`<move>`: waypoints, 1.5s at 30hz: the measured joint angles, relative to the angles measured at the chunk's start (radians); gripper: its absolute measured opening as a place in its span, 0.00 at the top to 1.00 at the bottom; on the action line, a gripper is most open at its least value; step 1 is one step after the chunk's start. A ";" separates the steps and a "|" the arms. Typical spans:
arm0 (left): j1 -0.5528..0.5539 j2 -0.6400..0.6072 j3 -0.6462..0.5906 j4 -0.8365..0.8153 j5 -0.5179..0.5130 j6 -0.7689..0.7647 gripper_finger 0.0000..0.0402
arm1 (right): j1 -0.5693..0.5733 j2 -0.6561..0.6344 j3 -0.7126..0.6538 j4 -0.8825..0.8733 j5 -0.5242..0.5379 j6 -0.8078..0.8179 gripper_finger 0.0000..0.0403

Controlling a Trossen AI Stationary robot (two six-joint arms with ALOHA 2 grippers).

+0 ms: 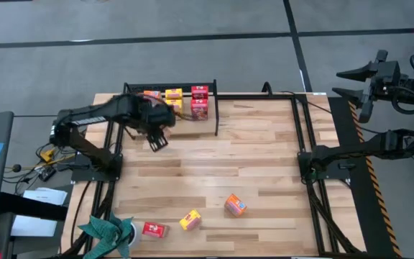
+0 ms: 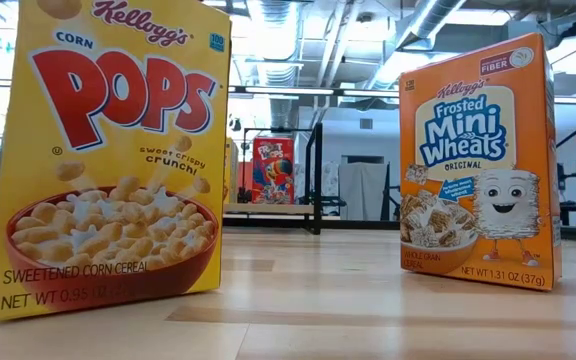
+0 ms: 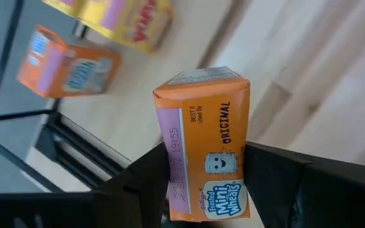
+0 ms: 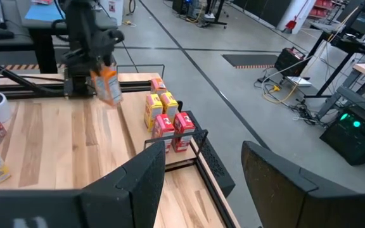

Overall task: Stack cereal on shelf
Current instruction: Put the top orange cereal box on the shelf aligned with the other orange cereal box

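So the small cardboard cereal box (image 3: 203, 145) pinched in the left arm's dark jaws is orange with a pale lilac side strip and a blue-and-white Frosted Mini Wheats logo. The big yellow Corn Pops carton (image 2: 108, 155) has fat red letters and a red bowl printed on it. Next to it there's an orange Mini Wheats carton (image 2: 480, 165) with a blue logo. The counter (image 1: 257, 158) is light wood in striped planks, the low rack's tube frame (image 1: 214, 108) is black, and red and yellow boxes (image 1: 200, 102) sit on it. Floor is grey.
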 joint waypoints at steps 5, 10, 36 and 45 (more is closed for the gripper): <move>0.130 -0.017 -0.024 0.003 0.011 0.234 0.58 | 0.000 0.000 0.000 0.000 0.000 0.000 0.42; 0.265 -0.015 -0.075 0.002 0.022 0.475 0.58 | 0.000 0.000 0.000 0.000 0.000 0.001 0.42; 0.595 -0.015 -0.258 0.339 0.201 1.099 0.57 | -0.001 0.008 0.000 0.002 0.002 0.035 0.42; 0.621 -0.015 -0.319 0.360 0.222 1.151 0.57 | -0.001 0.010 0.000 0.033 0.003 0.037 0.42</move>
